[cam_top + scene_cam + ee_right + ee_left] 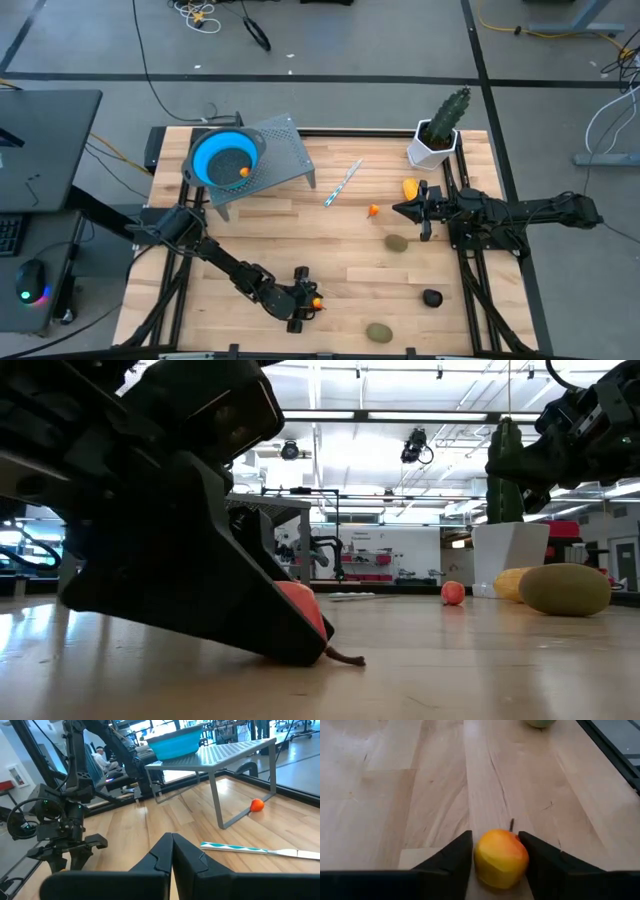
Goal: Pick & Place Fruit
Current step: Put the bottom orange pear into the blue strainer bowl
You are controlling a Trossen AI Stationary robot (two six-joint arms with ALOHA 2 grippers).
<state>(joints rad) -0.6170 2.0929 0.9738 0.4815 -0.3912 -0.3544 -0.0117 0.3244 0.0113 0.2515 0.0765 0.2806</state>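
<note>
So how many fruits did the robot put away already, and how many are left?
One small orange fruit already sits in the blue bowl. The left gripper is around another orange fruit on the table, fingers touching both sides. Left on the table: a tiny orange piece, a yellow-orange oval, two olive-green ovals and a dark round one. The right gripper waits, shut.

Wooden table (300, 240) under scattered fruit (397, 243), potted cactus (440, 128), perforated stand (280, 155).

A grey floor (400, 50) crossed by dark lines was seen around the wooden table (330, 240). Cables (200, 14) lay beyond it; a black desk (45, 150) stood beside it. Ceiling lights (340, 415) were lit overhead.
</note>
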